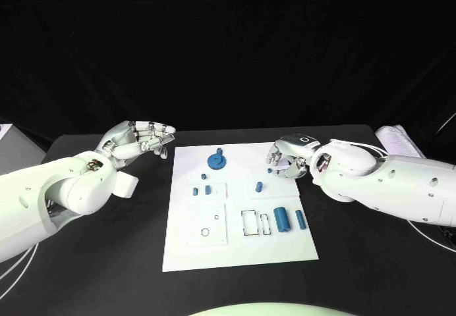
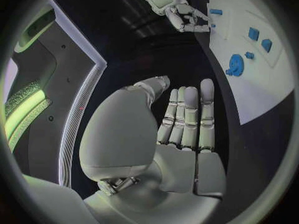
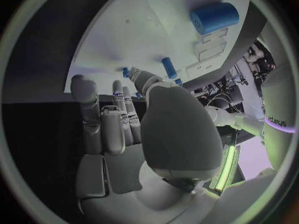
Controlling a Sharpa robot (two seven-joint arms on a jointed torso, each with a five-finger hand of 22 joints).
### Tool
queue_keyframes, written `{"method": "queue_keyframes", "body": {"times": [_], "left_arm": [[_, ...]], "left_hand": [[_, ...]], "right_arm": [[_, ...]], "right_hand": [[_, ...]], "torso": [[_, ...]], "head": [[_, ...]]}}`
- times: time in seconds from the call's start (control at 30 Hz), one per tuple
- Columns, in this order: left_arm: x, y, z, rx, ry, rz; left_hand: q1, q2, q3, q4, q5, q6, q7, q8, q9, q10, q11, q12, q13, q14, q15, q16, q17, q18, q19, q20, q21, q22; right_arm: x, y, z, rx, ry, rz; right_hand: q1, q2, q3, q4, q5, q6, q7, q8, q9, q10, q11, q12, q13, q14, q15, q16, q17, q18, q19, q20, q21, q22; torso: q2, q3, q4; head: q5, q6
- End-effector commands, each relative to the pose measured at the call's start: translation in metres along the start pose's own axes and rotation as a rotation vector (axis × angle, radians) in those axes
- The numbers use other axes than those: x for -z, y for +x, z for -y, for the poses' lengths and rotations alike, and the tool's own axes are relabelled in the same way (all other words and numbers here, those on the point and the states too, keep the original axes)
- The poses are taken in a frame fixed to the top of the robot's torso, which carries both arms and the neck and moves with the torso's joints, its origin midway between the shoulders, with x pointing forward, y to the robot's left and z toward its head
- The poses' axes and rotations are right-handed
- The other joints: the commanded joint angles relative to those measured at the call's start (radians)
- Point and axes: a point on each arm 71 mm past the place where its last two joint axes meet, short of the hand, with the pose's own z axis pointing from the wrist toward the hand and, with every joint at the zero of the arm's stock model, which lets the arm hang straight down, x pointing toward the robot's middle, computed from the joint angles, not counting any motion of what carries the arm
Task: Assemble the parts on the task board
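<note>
Task board (image 1: 238,253) lay mid-table; both hands hovered empty at its far corners.
Left hand (image 1: 142,139) was released, off the board; right hand (image 1: 288,162) was released above a small blue peg (image 1: 258,187); best descend squarely, pinching it upright.

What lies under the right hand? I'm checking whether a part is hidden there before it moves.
The right hand hovers over the task board's far right edge. A small blue part shows at its fingertips; anything beneath the palm is covered.
</note>
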Motion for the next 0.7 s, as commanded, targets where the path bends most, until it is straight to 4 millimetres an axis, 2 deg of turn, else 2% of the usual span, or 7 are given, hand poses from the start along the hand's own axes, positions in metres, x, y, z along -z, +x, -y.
{"method": "queue_keyframes", "body": {"times": [0.03,0.2,0.23,0.27,0.33,0.57,0.7], "left_arm": [[0.000,0.001,0.003,0.028,0.035,0.006],[0.000,0.000,0.002,0.026,0.034,0.011],[0.000,0.000,0.002,0.026,0.034,0.012],[0.000,0.000,0.002,0.025,0.034,0.013],[0.000,0.000,0.002,0.025,0.033,0.015],[0.000,-0.001,0.002,0.023,0.029,0.020],[0.000,-0.001,0.002,0.022,0.026,0.022]], "left_hand": [[-0.001,0.003,-0.005,-0.002,0.000,-0.008,0.000,0.004,0.001,0.003,-0.001,-0.005,-0.002,0.006,0.000,0.002,0.001,0.014,0.008,0.003,-0.006,-0.001],[0.002,0.004,-0.006,-0.002,0.000,-0.010,0.002,0.004,0.001,0.004,-0.001,-0.006,-0.004,0.010,-0.001,0.004,0.002,0.014,0.012,0.002,-0.005,-0.002],[0.002,0.005,-0.006,-0.002,0.000,-0.010,0.002,0.004,0.001,0.005,-0.001,-0.006,-0.004,0.010,-0.001,0.005,0.002,0.014,0.013,0.002,-0.005,-0.002],[0.002,0.005,-0.006,-0.002,0.000,-0.010,0.002,0.004,0.001,0.005,-0.001,-0.006,-0.004,0.010,-0.001,0.005,0.002,0.014,0.013,0.002,-0.005,-0.002],[0.004,0.005,-0.006,-0.003,0.001,-0.010,0.002,0.005,0.001,0.005,-0.001,-0.006,-0.005,0.012,-0.001,0.006,0.002,0.014,0.014,0.002,-0.005,-0.002],[0.005,0.006,-0.006,-0.003,0.001,-0.011,0.003,0.004,0.001,0.006,-0.001,-0.007,-0.006,0.013,-0.001,0.006,0.003,0.014,0.015,0.002,-0.005,-0.002],[0.006,0.006,-0.006,-0.003,0.001,-0.011,0.003,0.005,0.001,0.006,-0.001,-0.007,-0.006,0.013,-0.001,0.006,0.003,0.014,0.016,0.002,-0.005,-0.002]], "right_arm": [[-0.001,0.002,-0.002,0.054,0.009,0.002],[-0.004,0.007,-0.005,0.051,0.005,-0.004],[-0.004,0.008,-0.006,0.050,0.004,-0.007],[-0.005,0.009,-0.006,0.049,0.003,-0.010],[-0.006,0.011,-0.008,0.043,0.001,-0.017],[-0.010,0.016,-0.009,0.040,0.003,-0.035],[-0.012,0.017,-0.009,0.043,0.007,-0.044]], "right_hand": [[-0.007,0.006,-0.002,0.001,0.008,0.000,-0.001,0.004,0.002,-0.006,0.000,-0.002,0.000,0.067,0.005,0.008,0.028,-0.008,0.009,-0.002,0.011,0.012],[-0.001,0.017,0.016,0.001,0.012,0.008,-0.002,0.009,0.007,0.000,-0.001,-0.002,0.000,0.069,0.004,0.031,0.050,-0.013,0.017,-0.002,0.048,0.057],[0.001,0.018,0.021,0.001,0.009,0.009,-0.002,0.010,0.008,0.002,-0.001,-0.002,0.000,0.069,0.004,0.033,0.052,-0.013,0.017,-0.002,0.052,0.062],[0.002,0.020,0.043,0.002,-0.015,0.012,-0.003,0.012,0.011,0.005,-0.002,-0.002,-0.001,0.069,0.004,0.042,0.058,-0.015,0.016,-0.002,0.069,0.082],[0.003,0.026,0.058,0.003,-0.015,0.017,-0.005,0.015,0.013,0.009,-0.003,-0.002,-0.001,0.069,0.003,0.048,0.063,-0.016,0.017,-0.002,0.079,0.095],[0.003,0.043,0.102,-0.003,-0.008,0.030,-0.008,0.025,0.023,0.023,-0.007,-0.002,-0.002,0.069,0.000,0.060,0.071,-0.020,0.018,-0.004,0.111,0.135],[0.003,0.050,0.123,-0.009,-0.018,0.033,-0.008,0.029,0.028,0.026,-0.008,-0.003,-0.002,0.069,-0.001,0.064,0.074,-0.021,0.016,-0.005,0.120,0.146]], "torso": [[0.001,0.0010,-0.0020],[0.002,0.0003,0.0001],[0.002,0.0004,0.0002],[0.002,0.0005,0.0007],[0.002,0.0005,0.0013],[0.000,0.0006,-0.0008],[0.001,0.0005,-0.0005]], "head": [[0.001,0.000],[0.002,-0.001],[0.002,-0.001],[0.002,-0.002],[0.002,-0.003],[0.005,-0.006],[0.005,-0.007]]}}
